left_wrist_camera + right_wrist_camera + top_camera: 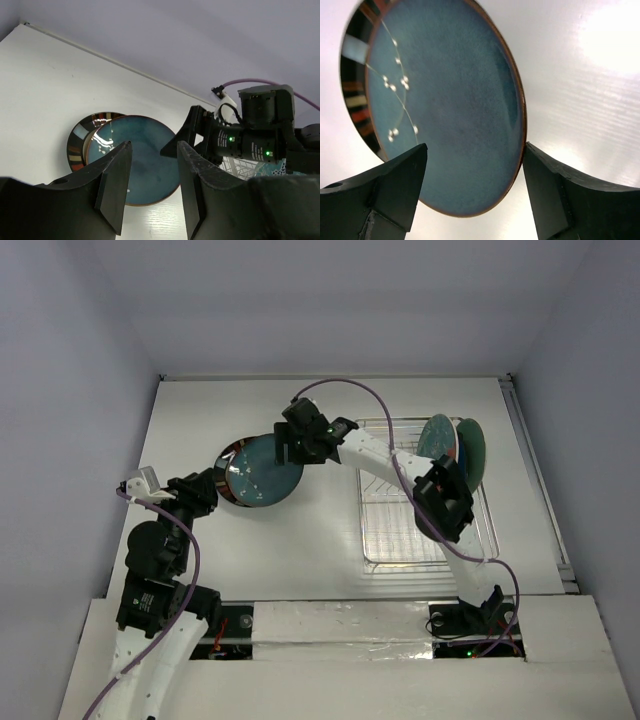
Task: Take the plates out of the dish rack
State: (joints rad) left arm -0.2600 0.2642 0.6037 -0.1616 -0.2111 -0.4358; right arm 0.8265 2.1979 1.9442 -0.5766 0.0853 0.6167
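Note:
A teal-blue plate (262, 472) lies flat on the table, stacked on a cream plate with a dark striped rim (226, 454). My right gripper (285, 448) hovers over the teal plate's right edge, jaws wide open. In the right wrist view the gripper (475, 147) straddles the teal plate (455, 100), with the right finger close to its rim. My left gripper (214, 492) is open and empty at the stack's near-left side. Its wrist view (154, 146) looks across both plates (125, 131). The wire dish rack (380, 540) holds three upright plates at its far end, a teal-faced one (437, 433), a blue one and a dark green one (474, 448).
The right arm reaches over the rack's left side and fills the right of the left wrist view (250, 142). Grey walls close off the back and sides. A metal rail (540, 480) runs along the table's right edge.

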